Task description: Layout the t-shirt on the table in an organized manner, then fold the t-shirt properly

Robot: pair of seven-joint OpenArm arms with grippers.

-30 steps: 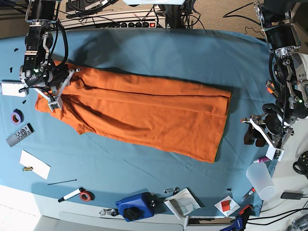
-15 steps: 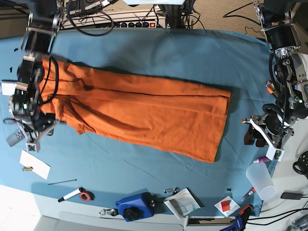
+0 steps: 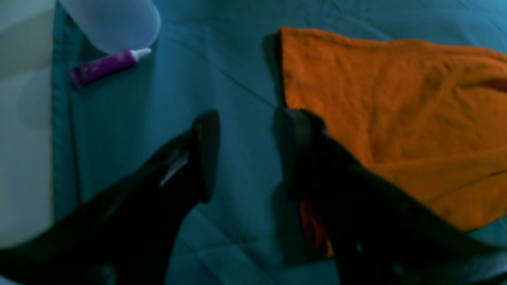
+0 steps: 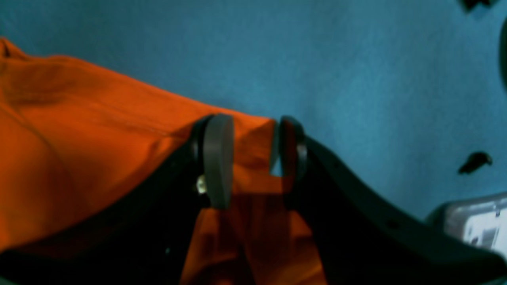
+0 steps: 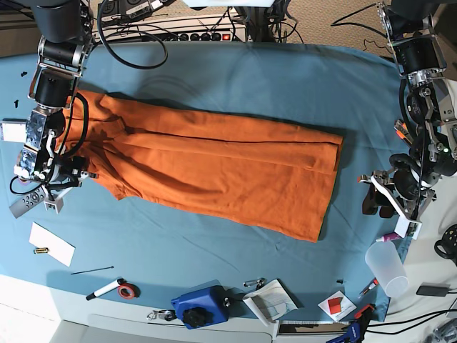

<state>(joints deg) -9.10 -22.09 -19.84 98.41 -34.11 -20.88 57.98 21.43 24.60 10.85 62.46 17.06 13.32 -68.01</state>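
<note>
T-shirt (image 5: 214,168) fabric, bright orange, lies folded lengthwise in a long band across the middle of the table (image 5: 250,78), running from the far-left corner area down toward the right. We read no brand, label or writing on it; a white label on the grey object (image 4: 473,225) at the edge of the right wrist view is too blurred to read.

Nearest the base camera, along the front edge, we note a blue box (image 5: 201,306), a marker (image 5: 106,289) beside a red tape ring (image 5: 127,291), and a white card (image 5: 51,244).

In the right wrist view the right gripper (image 4: 253,158) has its jaws apart, with a fold of the shirt's edge (image 4: 119,130) standing between the pads; we see no clamping. In the base view this arm hangs down over the shirt's left end, gripper (image 5: 53,187) low at the sleeve area.

The left gripper (image 3: 245,154) is also spread, held above bare teal cloth just beside the shirt's hem corner (image 3: 356,87), one finger overlapping the orange edge in view. A purple tube (image 3: 105,65) and a translucent cup (image 3: 113,19) lie beyond it. In the base view this arm (image 5: 421,143) reaches down from the far right corner, gripper (image 5: 389,196) clear of the shirt.
</note>
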